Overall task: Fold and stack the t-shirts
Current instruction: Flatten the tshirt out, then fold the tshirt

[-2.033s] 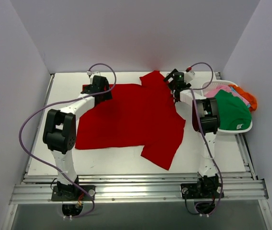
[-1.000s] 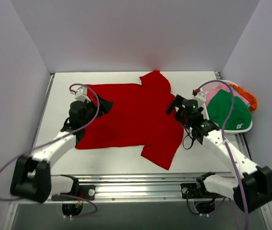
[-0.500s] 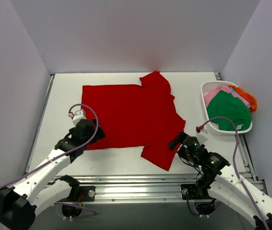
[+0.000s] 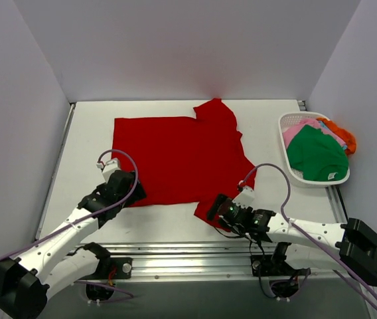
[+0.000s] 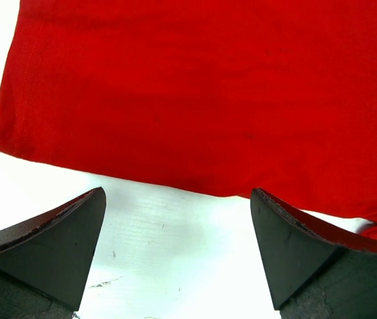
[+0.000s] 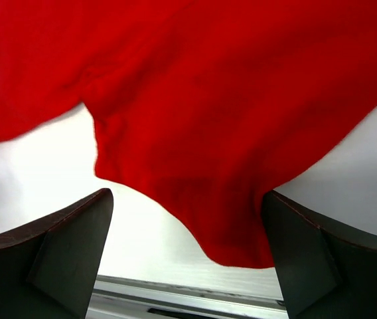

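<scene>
The bright red t-shirt (image 4: 182,156) lies spread flat on the white table, one sleeve at the far edge and one at the near right. My left gripper (image 4: 127,193) is open and empty, low over the table at the shirt's near left hem. In the left wrist view the hem (image 5: 195,86) runs just beyond the open gripper (image 5: 178,266). My right gripper (image 4: 218,211) is open and empty at the near sleeve. In the right wrist view the sleeve tip (image 6: 235,166) lies between the spread fingers of the gripper (image 6: 188,259).
A white slatted basket (image 4: 285,123) stands at the right edge, holding a green shirt (image 4: 318,156), a pink one (image 4: 298,129) and an orange one (image 4: 342,136). The table's metal front rail (image 6: 175,296) lies just below the near sleeve. Grey walls enclose the table.
Both arms have drawn back from the shirt's far edge to its near edge. The right gripper swung left onto the near sleeve. The shirt lies as before.
</scene>
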